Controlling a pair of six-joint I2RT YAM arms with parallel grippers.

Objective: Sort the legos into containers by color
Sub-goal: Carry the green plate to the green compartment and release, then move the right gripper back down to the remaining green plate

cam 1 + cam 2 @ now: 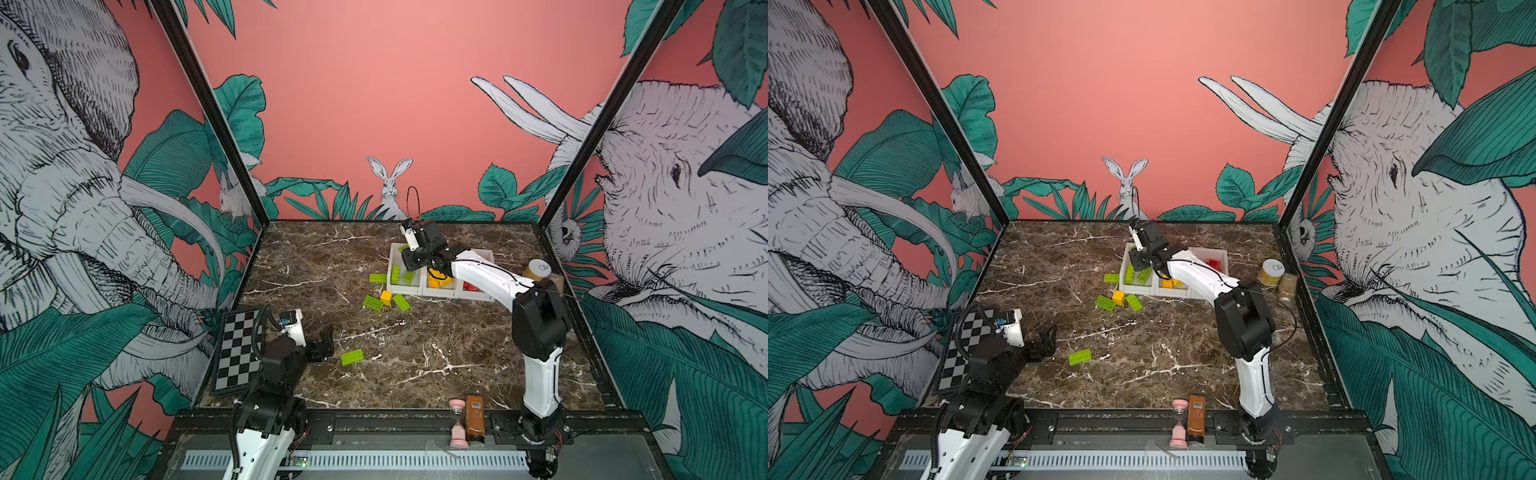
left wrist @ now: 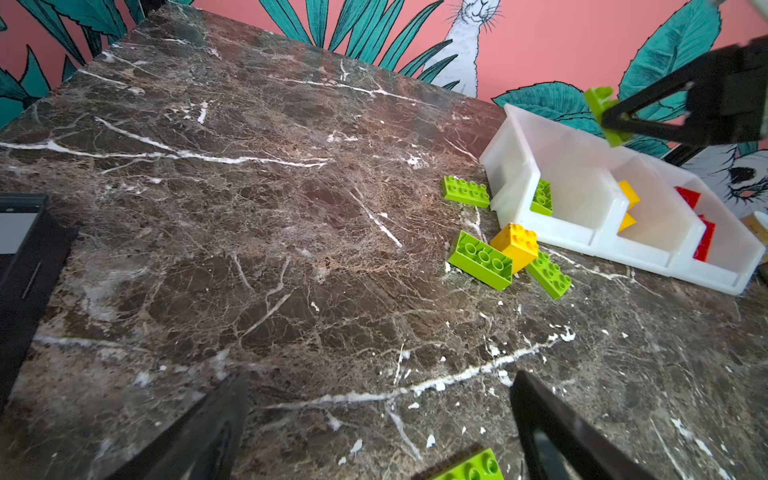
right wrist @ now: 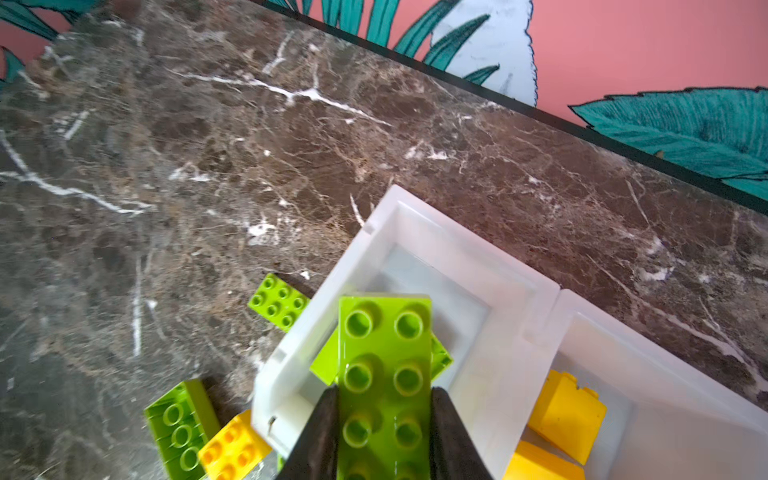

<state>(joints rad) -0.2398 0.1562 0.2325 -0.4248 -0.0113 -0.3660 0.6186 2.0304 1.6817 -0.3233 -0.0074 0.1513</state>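
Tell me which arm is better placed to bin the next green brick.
Right: the right gripper holds a green brick above the green bin; the left gripper hangs open, far off.

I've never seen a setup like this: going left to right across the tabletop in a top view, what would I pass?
The checkerboard → left gripper → lone green brick → white bins → white-lidded jar.
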